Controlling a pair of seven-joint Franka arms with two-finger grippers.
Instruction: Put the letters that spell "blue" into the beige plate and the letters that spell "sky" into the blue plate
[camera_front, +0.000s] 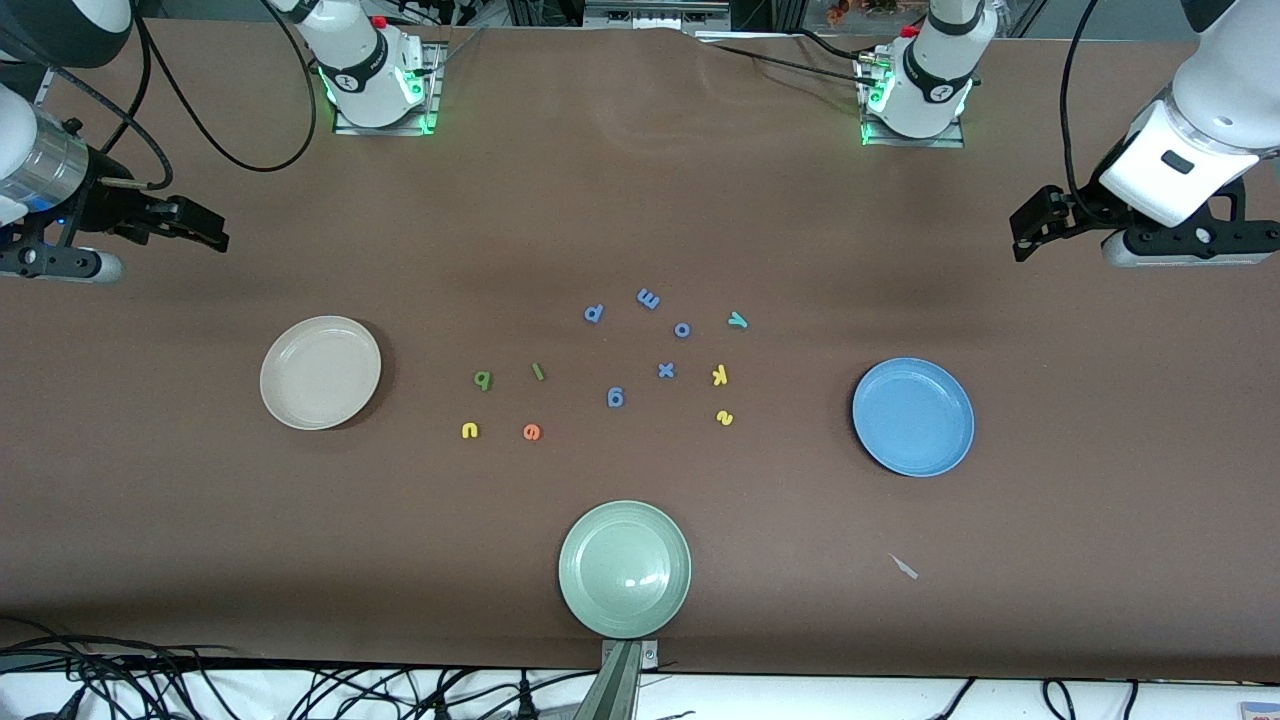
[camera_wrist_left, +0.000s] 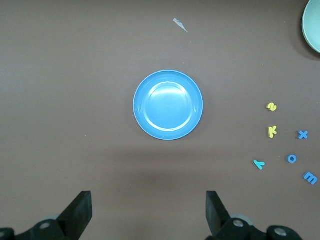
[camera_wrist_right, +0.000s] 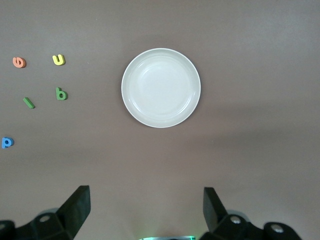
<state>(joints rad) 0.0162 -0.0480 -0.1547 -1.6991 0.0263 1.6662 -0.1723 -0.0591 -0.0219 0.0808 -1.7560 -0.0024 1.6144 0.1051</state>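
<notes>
The empty beige plate (camera_front: 320, 372) (camera_wrist_right: 161, 87) lies toward the right arm's end. Beside it are the olive b (camera_front: 483, 379) (camera_wrist_right: 61, 93), green l (camera_front: 537, 372) (camera_wrist_right: 29, 103), yellow u (camera_front: 469, 430) (camera_wrist_right: 58, 59) and orange e (camera_front: 531, 432) (camera_wrist_right: 19, 62). The empty blue plate (camera_front: 913, 416) (camera_wrist_left: 168, 105) lies toward the left arm's end, with yellow s (camera_front: 725, 418) (camera_wrist_left: 271, 106), yellow k (camera_front: 719, 375) (camera_wrist_left: 271, 131) and teal y (camera_front: 737, 320) (camera_wrist_left: 259, 164) beside it. My right gripper (camera_front: 215, 232) (camera_wrist_right: 146, 195) and left gripper (camera_front: 1022, 235) (camera_wrist_left: 149, 200) hang high over the table's two ends, both open and holding nothing.
A pale green plate (camera_front: 624, 568) sits at the table edge nearest the front camera. Several periwinkle letters, such as a p (camera_front: 594, 313) and an x (camera_front: 666, 370), lie between the two letter groups. A small pale scrap (camera_front: 904, 567) lies nearer the camera than the blue plate.
</notes>
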